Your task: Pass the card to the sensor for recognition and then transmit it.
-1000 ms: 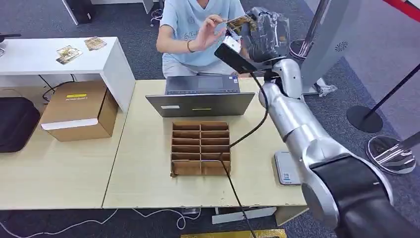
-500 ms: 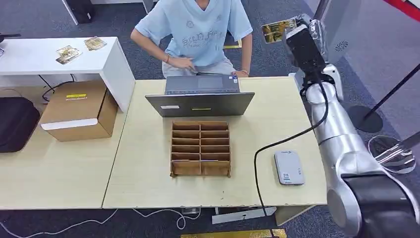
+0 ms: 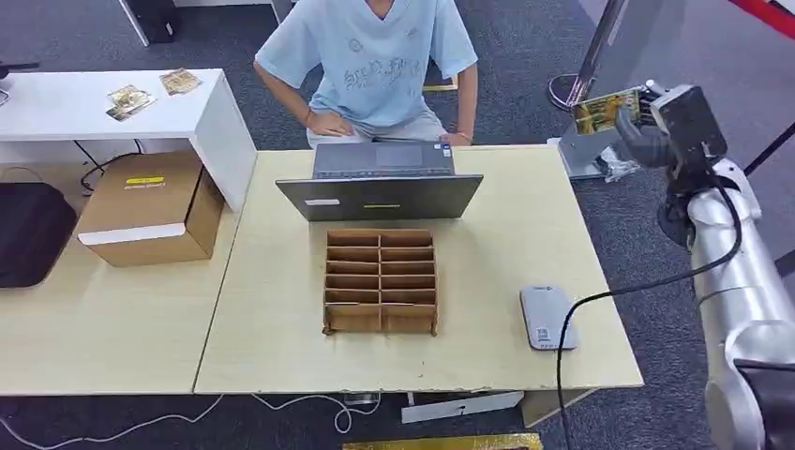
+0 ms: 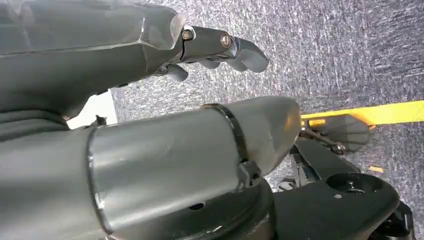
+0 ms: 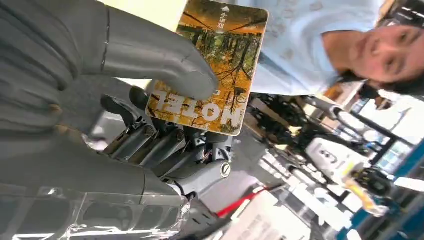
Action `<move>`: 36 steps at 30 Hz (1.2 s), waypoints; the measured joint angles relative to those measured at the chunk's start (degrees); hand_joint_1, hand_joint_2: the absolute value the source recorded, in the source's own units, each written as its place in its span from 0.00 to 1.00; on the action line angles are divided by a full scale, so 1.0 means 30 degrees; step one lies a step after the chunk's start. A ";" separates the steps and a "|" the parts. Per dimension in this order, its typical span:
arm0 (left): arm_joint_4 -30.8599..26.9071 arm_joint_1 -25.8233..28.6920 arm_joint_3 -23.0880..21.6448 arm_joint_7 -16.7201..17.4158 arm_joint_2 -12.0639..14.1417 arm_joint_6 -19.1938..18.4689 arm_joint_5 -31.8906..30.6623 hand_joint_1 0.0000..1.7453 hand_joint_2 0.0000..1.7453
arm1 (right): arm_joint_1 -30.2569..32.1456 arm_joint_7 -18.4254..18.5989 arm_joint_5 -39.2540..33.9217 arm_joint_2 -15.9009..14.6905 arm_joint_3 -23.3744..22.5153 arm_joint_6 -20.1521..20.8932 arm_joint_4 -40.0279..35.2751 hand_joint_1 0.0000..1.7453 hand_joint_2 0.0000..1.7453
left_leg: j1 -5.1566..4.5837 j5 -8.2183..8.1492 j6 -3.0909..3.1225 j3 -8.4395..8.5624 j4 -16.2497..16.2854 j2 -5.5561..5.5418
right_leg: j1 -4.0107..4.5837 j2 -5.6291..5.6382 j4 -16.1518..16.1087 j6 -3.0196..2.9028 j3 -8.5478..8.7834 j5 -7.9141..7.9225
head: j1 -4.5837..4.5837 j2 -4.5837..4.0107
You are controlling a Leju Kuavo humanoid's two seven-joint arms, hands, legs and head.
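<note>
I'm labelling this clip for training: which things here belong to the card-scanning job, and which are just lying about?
Part of the job:
- card, held by the right hand
- grey card reader on the table
- person seated behind the table

Just lying about:
- laptop
- wooden divider box
- cardboard box
- two cards on the white desk

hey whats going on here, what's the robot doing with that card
The robot's right hand holds a hotel key card, pinched under its thumb, up in the air off the table's right side. The grey card sensor lies on the table near the front right corner, and the card is not at it yet. A person in a light blue shirt sits behind the laptop. The left hand hangs over the floor with nothing in it.
</note>
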 joint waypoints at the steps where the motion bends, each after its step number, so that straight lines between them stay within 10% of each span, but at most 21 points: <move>1: 0.0000 -0.0002 0.0000 0.0000 0.0000 -0.0001 0.0000 0.00 0.00 | 0.0367 0.0052 -0.0190 -0.0349 -0.0095 0.0174 -0.0065 1.00 1.00 | 0.0000 -0.0005 0.0007 -0.0001 0.0000 -0.0001 | 0.0000 -0.0002 0.0000 0.0002 0.0001 -0.0002 | 0.0007 0.0000; 15: 0.0000 0.0059 0.0102 0.0066 0.0088 -0.0226 -0.0088 0.00 0.00 | 0.5913 0.2143 -0.2107 -0.3573 -0.1480 0.3172 -0.1159 1.00 1.00 | 0.0000 -0.0025 0.0035 -0.0019 -0.0004 0.0009 | 0.0002 0.0001 -0.0003 0.0007 -0.0010 -0.0009 | 0.0000 0.0000; 36: 0.0000 0.0064 0.0109 0.0284 0.0277 -0.0503 -0.0438 0.00 0.00 | 0.9369 0.3598 -0.3906 -0.3944 -0.0219 0.3645 -0.0488 1.00 1.00 | 0.0000 -0.0027 0.0038 -0.0025 -0.0006 0.0005 | 0.0002 -0.0011 -0.0004 0.0011 -0.0011 -0.0017 | 0.0000 0.0000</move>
